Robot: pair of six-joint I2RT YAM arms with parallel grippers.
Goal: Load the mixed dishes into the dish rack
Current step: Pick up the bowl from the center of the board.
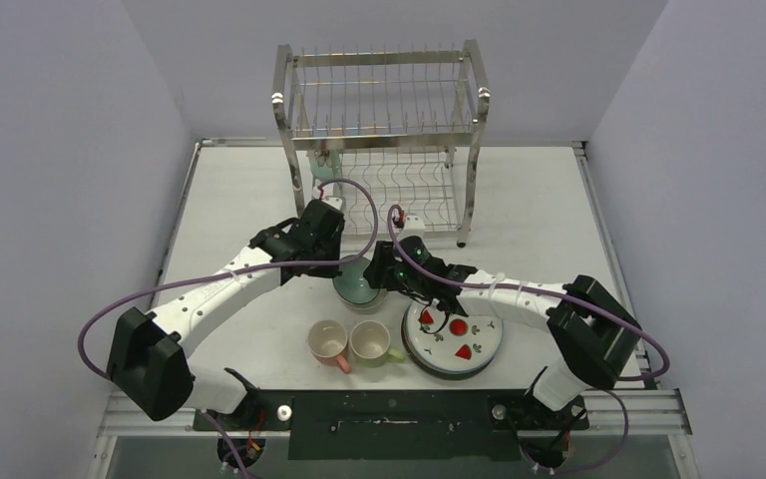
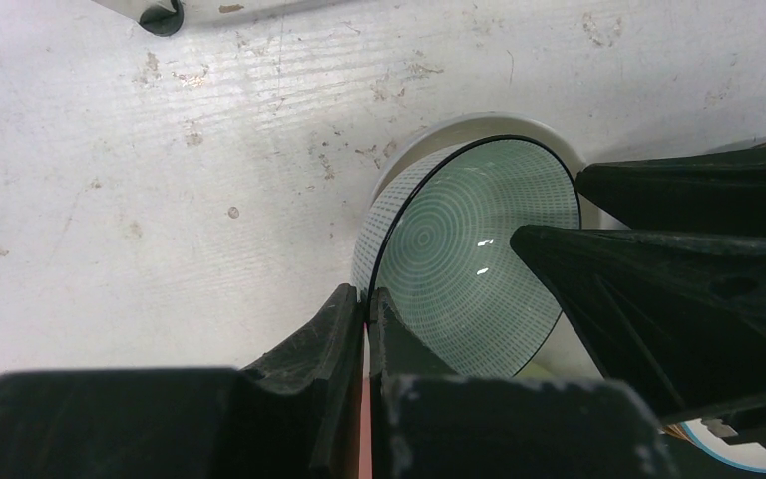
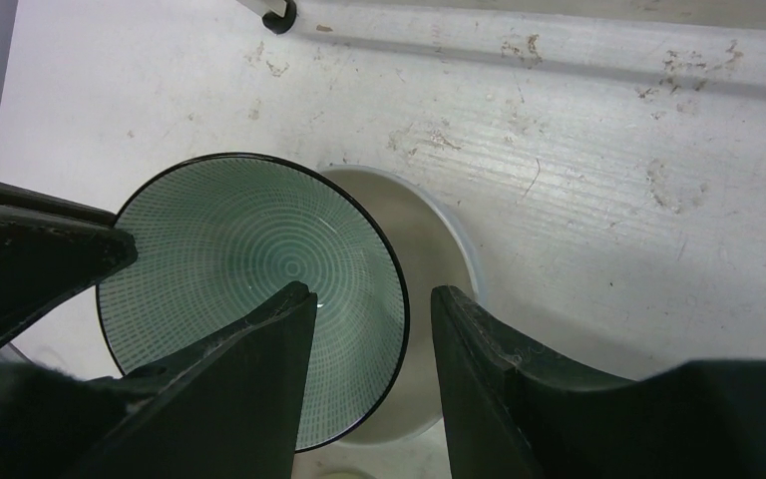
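Finding: the mint-green bowl (image 2: 469, 269) lies tilted at mid-table (image 1: 229, 200), leaning into the white bowl (image 3: 434, 235) beneath it and well short of the dish rack (image 1: 379, 130) at the far edge. The left gripper (image 2: 367, 296) is pinched thin on the green bowl's rim at its left side, one finger inside and one outside. The right gripper (image 3: 371, 292) stands part open astride the opposite rim, with gaps showing on both sides and no clamp evident. Both arms are equally near the bowl, and only the left holds it. Judgement: the lift toward the rack depends on the right fingers closing on the rim to take the bowl from the left, otherwise the bowl may snag or twist in its single-edge hold
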